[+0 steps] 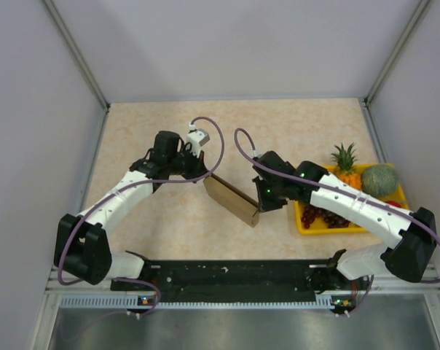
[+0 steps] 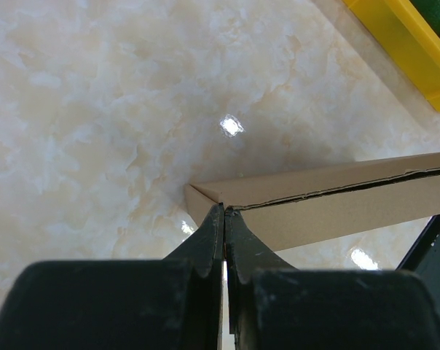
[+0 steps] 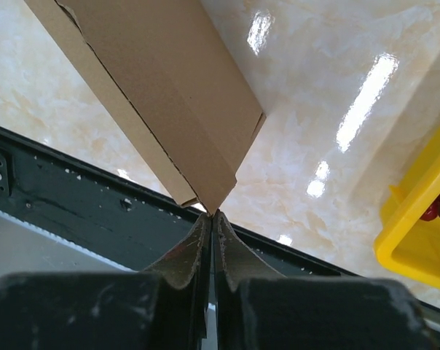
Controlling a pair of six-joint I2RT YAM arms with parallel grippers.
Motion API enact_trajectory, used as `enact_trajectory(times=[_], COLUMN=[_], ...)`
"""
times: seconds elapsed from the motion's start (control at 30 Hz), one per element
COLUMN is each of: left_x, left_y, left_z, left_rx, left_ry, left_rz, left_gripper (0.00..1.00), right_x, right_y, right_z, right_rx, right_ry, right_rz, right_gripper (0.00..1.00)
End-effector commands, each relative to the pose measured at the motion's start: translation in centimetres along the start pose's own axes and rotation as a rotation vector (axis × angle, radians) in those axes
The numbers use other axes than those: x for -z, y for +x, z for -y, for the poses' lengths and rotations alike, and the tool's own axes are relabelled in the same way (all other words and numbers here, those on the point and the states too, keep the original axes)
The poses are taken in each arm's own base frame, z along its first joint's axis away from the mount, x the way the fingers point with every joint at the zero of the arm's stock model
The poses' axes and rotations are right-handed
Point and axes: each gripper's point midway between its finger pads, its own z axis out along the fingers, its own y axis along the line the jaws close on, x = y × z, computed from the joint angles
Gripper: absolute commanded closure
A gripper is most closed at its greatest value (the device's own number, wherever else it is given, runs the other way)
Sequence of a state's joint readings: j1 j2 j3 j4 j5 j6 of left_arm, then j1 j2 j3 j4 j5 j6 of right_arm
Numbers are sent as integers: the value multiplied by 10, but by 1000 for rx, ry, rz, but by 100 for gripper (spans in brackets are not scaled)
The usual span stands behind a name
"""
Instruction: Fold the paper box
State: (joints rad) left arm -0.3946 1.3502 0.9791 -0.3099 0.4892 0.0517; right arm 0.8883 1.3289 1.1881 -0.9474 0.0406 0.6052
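Nearest you, the right gripper [image 3: 210, 217] has its jaws pressed together at the near-right corner of the paper box [image 1: 231, 198], and it seems to nip only the very tip, though the view is too tight for you to be sure. The box has its top edges close together and runs slantwise over the middle of the table [image 1: 169, 219], from that corner back toward the far left. Farther off, the left gripper [image 2: 224, 213] is clamped on its far-left corner; expect it to be light, thin, fairly stiff kraft that creases easily, so take it deeper along an edge.
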Motion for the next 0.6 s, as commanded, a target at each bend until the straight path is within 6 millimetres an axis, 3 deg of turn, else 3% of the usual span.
enact_trajectory(times=[0.0, 0.27, 0.57], left_x=[3, 1, 3], left_y=[-11, -9, -10], left_z=[7, 7, 11], left_rx=[-15, -10, -9], left_ry=[15, 8, 12], left_rz=[13, 0, 5], left_gripper=[100, 100, 100], right_x=[13, 18, 10], right_y=[-25, -28, -31], right_z=[-6, -13, -18], right_rx=[-33, -106, -240], right_ry=[-24, -99, -192], right_rz=[80, 63, 72], right_gripper=[100, 100, 100])
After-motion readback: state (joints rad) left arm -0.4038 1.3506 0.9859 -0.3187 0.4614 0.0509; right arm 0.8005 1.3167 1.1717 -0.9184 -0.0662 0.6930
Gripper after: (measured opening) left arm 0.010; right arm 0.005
